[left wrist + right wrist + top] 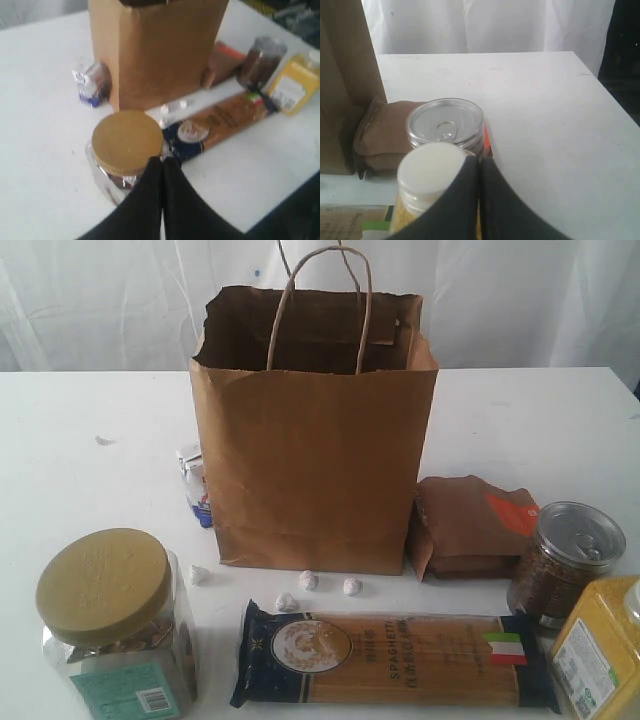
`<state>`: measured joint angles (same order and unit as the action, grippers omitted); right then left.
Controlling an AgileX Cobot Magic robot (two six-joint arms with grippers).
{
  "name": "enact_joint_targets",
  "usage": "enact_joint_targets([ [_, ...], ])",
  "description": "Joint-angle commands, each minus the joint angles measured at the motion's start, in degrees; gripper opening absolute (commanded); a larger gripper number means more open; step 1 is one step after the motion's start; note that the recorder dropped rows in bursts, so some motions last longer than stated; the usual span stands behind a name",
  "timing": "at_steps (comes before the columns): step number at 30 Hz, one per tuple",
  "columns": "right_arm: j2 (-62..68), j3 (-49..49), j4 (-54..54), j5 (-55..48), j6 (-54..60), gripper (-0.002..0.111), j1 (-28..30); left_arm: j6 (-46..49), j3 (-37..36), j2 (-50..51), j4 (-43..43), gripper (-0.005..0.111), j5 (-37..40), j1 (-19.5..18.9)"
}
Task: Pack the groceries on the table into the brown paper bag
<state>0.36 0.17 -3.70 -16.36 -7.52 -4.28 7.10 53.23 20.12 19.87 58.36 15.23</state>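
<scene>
The brown paper bag (315, 455) stands upright and open mid-table. Before it lie the blue-ended spaghetti pack (395, 658) and, at front left, the tan-lidded clear jar (115, 625). Right of the bag sit the orange-labelled brown pouch (470, 525), the silver-lidded jar (565, 560) and the white-capped bottle of yellow grains (600, 650). Neither gripper shows in the exterior view. My left gripper (162, 160) is shut and empty, hovering by the tan lid (127, 141). My right gripper (480, 161) is shut and empty, just beside the white cap (431, 167) and silver lid (445, 122).
A small white and blue carton (195, 485) stands at the bag's left side. Small white pebble-like bits (308, 581) lie between bag and spaghetti. The table's (545, 100) right edge falls away well to the right of the silver-lidded jar. White curtain hangs behind.
</scene>
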Motion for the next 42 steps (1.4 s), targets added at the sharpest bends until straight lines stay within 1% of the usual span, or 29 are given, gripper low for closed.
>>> enact_joint_targets([
  [1,-0.4,-0.2,-0.4,0.1,-0.3,0.000,0.3,7.7,-0.7,10.1,3.3,0.011,5.3,0.1],
  [3,-0.4,-0.2,-0.4,0.1,-0.3,0.000,0.3,10.2,-1.6,14.3,5.8,0.027,5.3,0.1],
  [5,-0.4,-0.2,-0.4,0.1,-0.3,0.000,0.3,13.3,-2.2,18.8,8.0,0.054,4.0,0.1],
  [7,-0.4,-0.2,-0.4,0.1,-0.3,0.000,0.3,14.6,-2.3,22.6,8.2,0.079,2.0,0.1],
  [8,-0.4,-0.2,-0.4,0.1,-0.3,0.000,0.3,15.7,-2.3,24.9,8.0,0.089,1.2,0.1],
  [9,-0.4,-0.2,-0.4,0.1,-0.3,0.000,0.3,15.9,-2.3,27.3,8.0,0.093,0.5,0.1],
  [14,-0.4,-0.2,-0.4,0.0,-0.3,0.000,0.3,20.7,-2.3,37.8,7.9,0.093,-1.3,0.2],
  [16,-0.4,-0.2,-0.4,0.0,-0.3,0.000,0.3,21.1,-2.2,40.6,7.8,0.093,-1.9,0.4],
  [20,-0.4,-0.2,-0.4,0.0,-0.3,0.000,0.3,21.3,0.8,44.8,6.6,0.093,-1.5,0.4],
  [25,-0.4,-0.2,-0.4,0.0,-0.3,0.000,0.3,24.5,3.7,46.6,6.8,0.093,-0.3,0.4],
  [28,-0.4,-0.2,-0.4,0.0,-0.3,0.000,0.3,28.3,5.1,47.3,7.1,0.093,0.2,0.4],
  [31,-0.4,-0.2,-0.4,0.0,-0.3,0.000,0.3,28.2,5.2,47.3,6.8,0.093,-0.6,0.4],
  [34,-0.4,-0.2,-0.4,0.0,-0.3,0.000,0.3,26.4,5.2,47.3,4.5,0.093,-0.7,0.4],
  [38,-0.4,-0.2,-0.4,0.0,-0.3,0.000,0.3,26.4,5.2,47.3,4.7,0.093,-0.6,0.5],
  [42,-0.4,-0.2,-0.4,0.0,-0.3,0.000,0.3,27.7,5.2,47.3,3.2,0.093,0.9,3.3],
])
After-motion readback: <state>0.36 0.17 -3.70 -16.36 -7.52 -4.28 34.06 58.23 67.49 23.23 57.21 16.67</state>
